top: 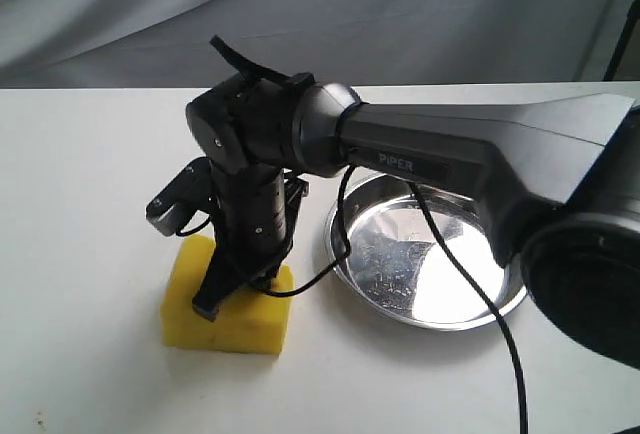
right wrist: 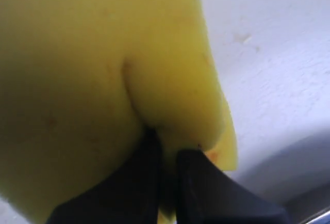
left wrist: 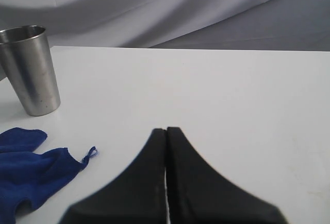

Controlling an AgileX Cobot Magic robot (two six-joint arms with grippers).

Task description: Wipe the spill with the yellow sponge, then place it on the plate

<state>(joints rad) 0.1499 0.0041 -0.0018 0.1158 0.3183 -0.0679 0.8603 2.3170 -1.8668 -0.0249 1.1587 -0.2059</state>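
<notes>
One white table [top: 80, 204], grey draped backdrop [top: 400, 14].
One yellow sponge [top: 225, 309] lies on it just beside one plate [top: 455, 284], pinched by the right gripper [top: 238, 292]; the left gripper [left wrist: 166, 131], jaws together and empty, faces one steel cup [left wrist: 30, 69] and one blue cloth [left wrist: 31, 170].

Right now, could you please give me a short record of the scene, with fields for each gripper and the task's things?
right gripper: shut on the yellow sponge, pinching its foam
yellow sponge: resting on the white table, beside the plate, not on it
plate: nothing on it
spill: small traces visible on the table beside the sponge
left gripper: shut, holding nothing
elsewhere: steel cup and blue cloth on the table, seen from the left wrist
</notes>
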